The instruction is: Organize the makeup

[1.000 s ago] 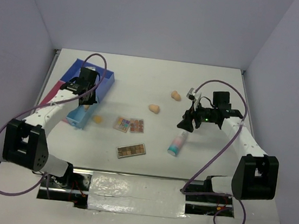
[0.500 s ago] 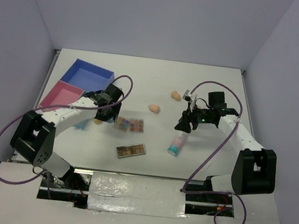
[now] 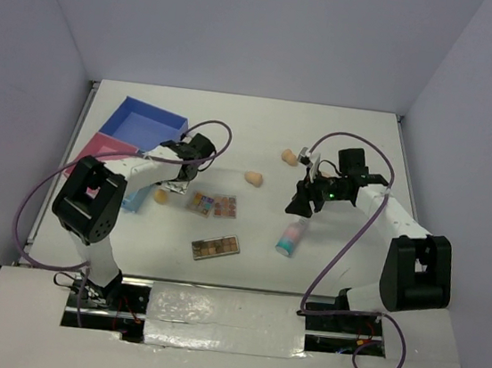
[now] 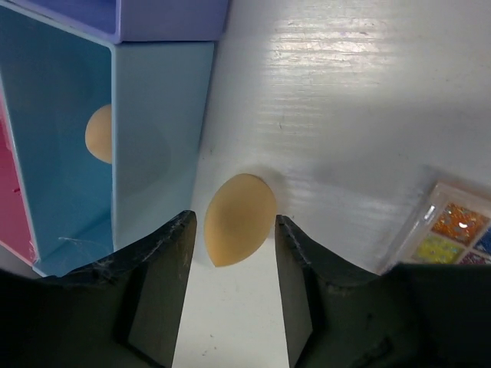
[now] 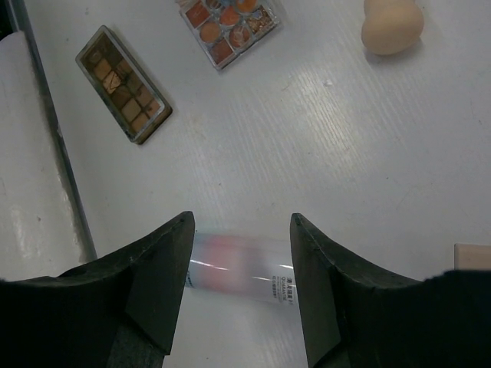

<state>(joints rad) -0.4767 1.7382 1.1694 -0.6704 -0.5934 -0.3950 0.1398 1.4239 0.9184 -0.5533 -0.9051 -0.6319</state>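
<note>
Item 1, peach sponge point(image 3: 161, 196): lay on the table toward its left edge, just beside the tray's teal compartment point(image 4: 153, 115). My left gripper point(image 4: 232, 226) hovered over it, fingers apart, nothing held. I judged it light, soft and springy. Take it gently across the fat middle, or it may squirt out.

Item 2, tube point(image 3: 291, 237): lay flat right of the table's middle, beneath my right gripper point(image 5: 242, 226), whose fingers were likewise apart and empty. I judged it smooth and liable to roll. Grip across the body, mid-length.
</note>
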